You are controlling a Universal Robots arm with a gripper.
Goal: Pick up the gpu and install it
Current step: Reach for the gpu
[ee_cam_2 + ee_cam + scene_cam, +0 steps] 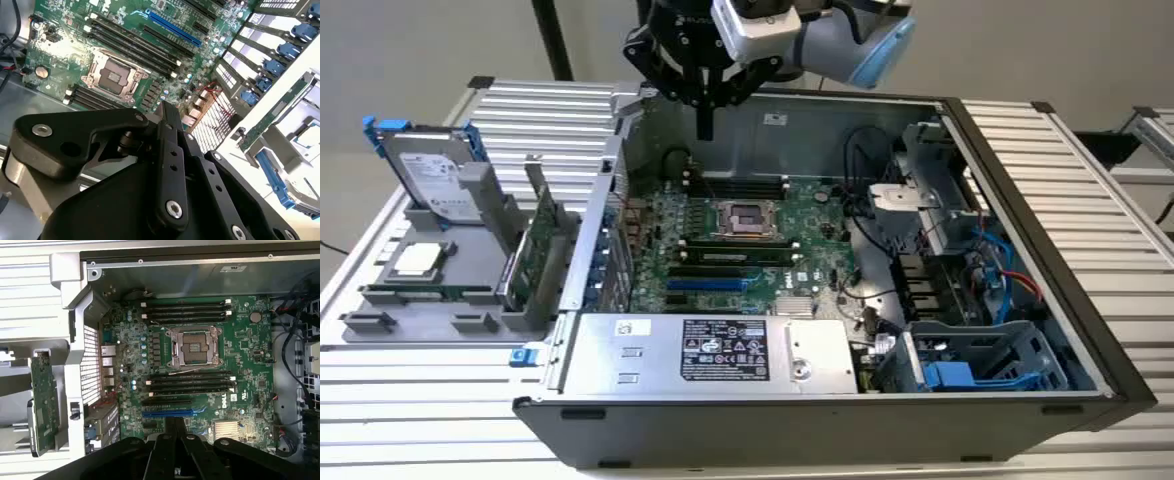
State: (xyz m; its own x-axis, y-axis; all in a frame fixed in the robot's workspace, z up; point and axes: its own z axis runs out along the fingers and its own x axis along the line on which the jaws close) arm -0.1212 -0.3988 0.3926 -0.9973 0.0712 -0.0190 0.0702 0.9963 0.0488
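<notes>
- While the fingers [704, 118] hang over the motherboard of the open computer case [761, 440], they are pressed together and hold nothing.
- The gpu [540, 250] stands on its edge in the grey holder [447, 320]. It is near the tabletop [414, 410] edge on the exterior view's left, just outside the case.
- I think the picking-up step has not begun yet.
- Grabbing the card would call for the fingers to open and come down over its top edge.
- Room is tight there: the case wall is just beside the card, and the hard drive [434, 175] leans nearby. Above the card it is open.
</notes>
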